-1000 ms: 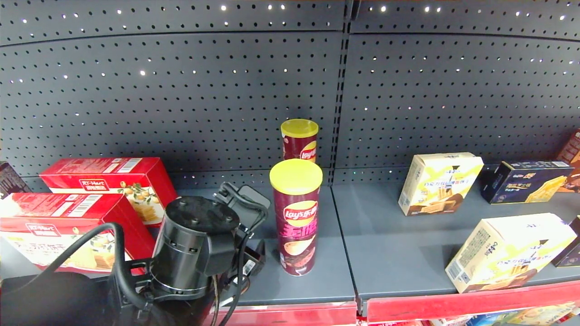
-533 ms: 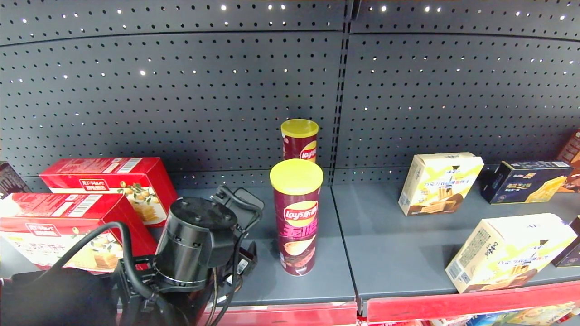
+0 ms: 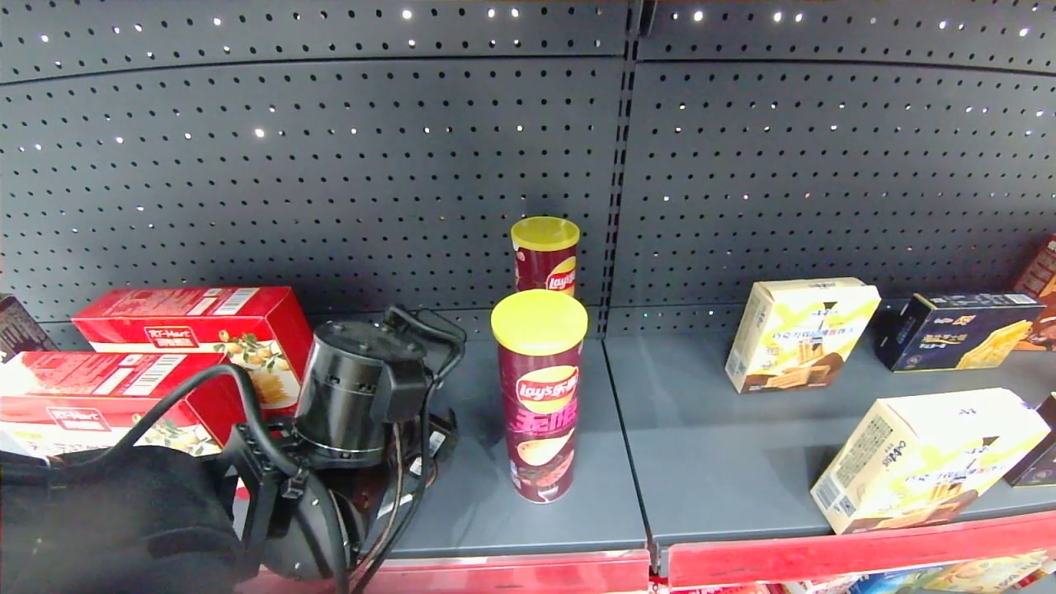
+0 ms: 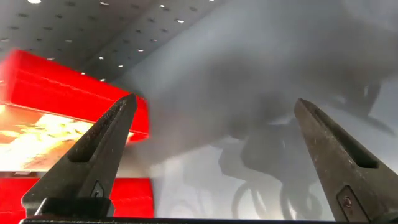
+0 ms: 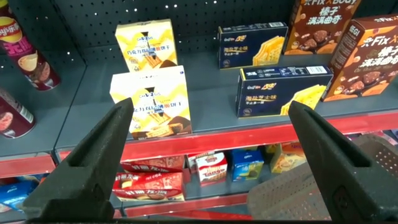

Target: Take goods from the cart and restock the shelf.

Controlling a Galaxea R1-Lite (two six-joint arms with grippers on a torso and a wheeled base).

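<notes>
Though apart, can (image 3: 540, 396) near left tool (image 4: 214, 101)

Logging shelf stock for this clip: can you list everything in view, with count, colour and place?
Chip cans: two, maroon with yellow lids, upright mid-shelf, one behind the other.
Red boxes: two, red, shelf's left end.
Dark box: one, far left edge.
Yellow boxes: two, yellow-white, right of the cans.
Navy boxes: two, dark blue, further right.
Brown boxes: two, brown-orange, far right.
Packets: several, mixed colours, lower shelf.
Shelf: one, grey, red front strip.
Left gripper: one, black, open, over the shelf near red boxes.
Right gripper: one, black, open, before the shelf.
</notes>
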